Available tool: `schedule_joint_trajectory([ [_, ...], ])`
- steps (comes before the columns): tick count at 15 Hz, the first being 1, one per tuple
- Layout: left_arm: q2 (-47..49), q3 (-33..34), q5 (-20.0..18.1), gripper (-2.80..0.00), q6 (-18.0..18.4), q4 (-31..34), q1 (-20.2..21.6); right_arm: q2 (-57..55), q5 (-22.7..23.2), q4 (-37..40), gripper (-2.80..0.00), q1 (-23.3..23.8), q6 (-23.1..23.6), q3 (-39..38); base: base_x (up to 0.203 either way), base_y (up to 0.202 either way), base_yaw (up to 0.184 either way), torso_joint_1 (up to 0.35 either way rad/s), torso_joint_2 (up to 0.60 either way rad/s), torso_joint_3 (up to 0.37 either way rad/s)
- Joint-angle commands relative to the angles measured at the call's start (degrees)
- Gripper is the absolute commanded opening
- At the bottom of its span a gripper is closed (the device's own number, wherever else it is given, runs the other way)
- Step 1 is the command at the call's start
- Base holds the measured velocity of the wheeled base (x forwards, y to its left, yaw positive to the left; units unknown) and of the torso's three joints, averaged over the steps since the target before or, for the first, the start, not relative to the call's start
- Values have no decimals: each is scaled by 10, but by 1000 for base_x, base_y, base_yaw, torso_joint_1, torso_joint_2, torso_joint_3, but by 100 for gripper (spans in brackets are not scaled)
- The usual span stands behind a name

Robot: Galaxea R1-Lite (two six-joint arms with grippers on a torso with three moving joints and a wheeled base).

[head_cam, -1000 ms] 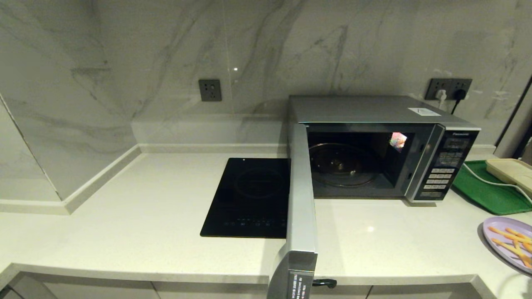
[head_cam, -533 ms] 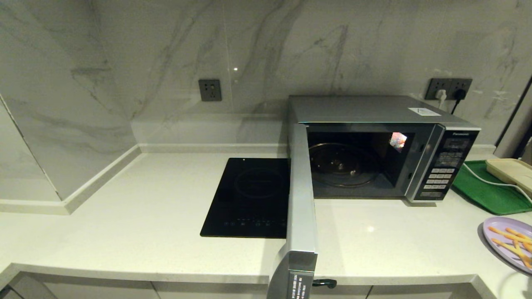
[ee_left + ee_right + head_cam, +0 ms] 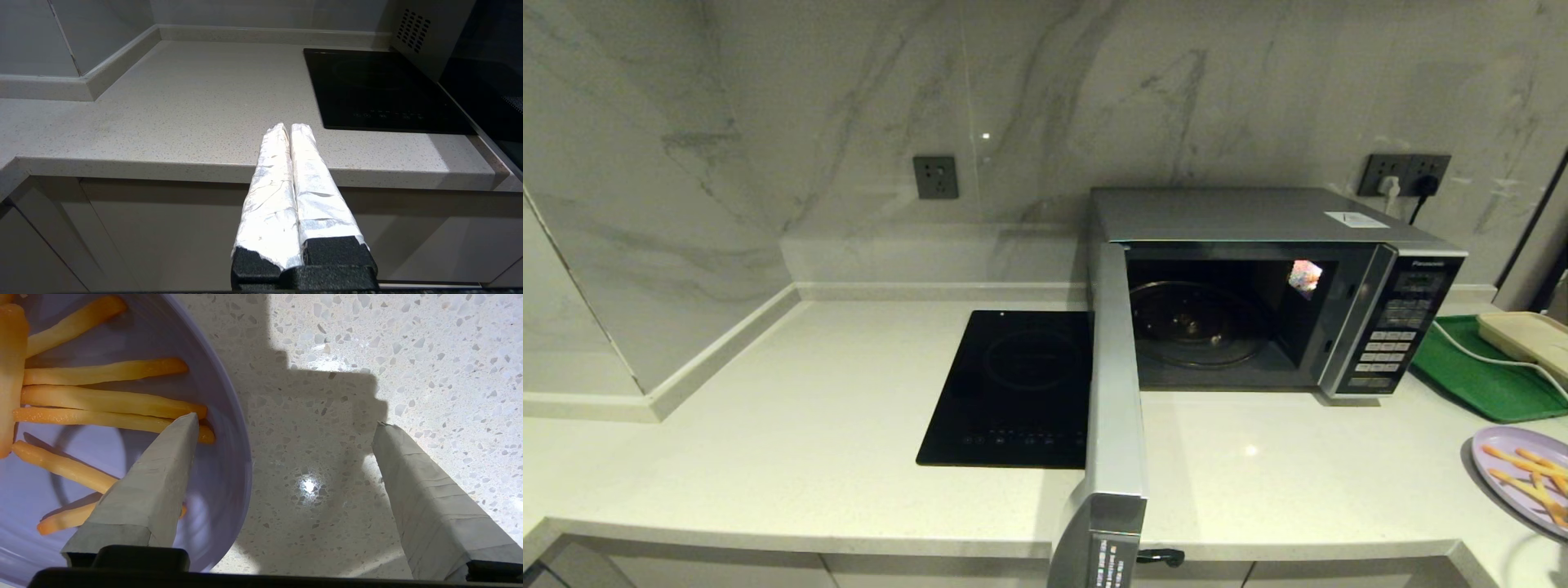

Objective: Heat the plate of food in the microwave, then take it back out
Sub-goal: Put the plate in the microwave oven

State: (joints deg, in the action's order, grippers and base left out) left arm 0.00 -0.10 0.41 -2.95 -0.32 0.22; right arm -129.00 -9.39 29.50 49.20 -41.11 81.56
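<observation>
The silver-grey microwave point(image 3: 1258, 220) stands at the back right of the counter. Its door point(image 3: 1112, 392) is swung wide out over the counter's front edge, and the glass turntable point(image 3: 1196, 322) inside is bare. The lilac plate of food point(image 3: 1523, 474) lies on the counter at the far right, with orange sticks point(image 3: 106, 402) on it. My right gripper point(image 3: 286, 421) hangs open above the plate's rim point(image 3: 229, 465), one finger over the plate and the other over bare counter. My left gripper point(image 3: 290, 126) is shut on nothing, low in front of the counter edge.
A black induction hob point(image 3: 1013, 384) lies left of the microwave, beside the open door. A green tray point(image 3: 1478, 376) with a cream rectangular object point(image 3: 1531, 335) and a white cable sits right of the microwave. Marble walls close the back and left.
</observation>
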Motion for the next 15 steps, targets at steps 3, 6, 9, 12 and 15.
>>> schedule_joint_trajectory([
  [3, -1, 0, 0, -280, 0, 0, 0, -10, -1, 1, 0, 0, -2, 0, 0, 0, 0, 0, 0, 0],
  [6, -1, 0, 0, -280, 0, 0, 0, -10, -1, -13, 0, -1, -2, -2, 0, 0, 0, 0, 0, 0],
  [9, -1, 0, 0, -280, 0, 0, 0, -12, 0, -16, 0, -1, -2, -7, 0, 0, 0, 0, 0, 0],
  [12, -1, 0, 0, -280, 0, 0, 0, -9, -1, -16, 0, -1, -2, -5, 0, 0, 0, 0, 0, 0],
  [15, 0, 0, 0, -280, 0, 0, 0, -2, -1, -16, 0, -1, -2, -4, 0, 0, 0, 0, 0, 0],
])
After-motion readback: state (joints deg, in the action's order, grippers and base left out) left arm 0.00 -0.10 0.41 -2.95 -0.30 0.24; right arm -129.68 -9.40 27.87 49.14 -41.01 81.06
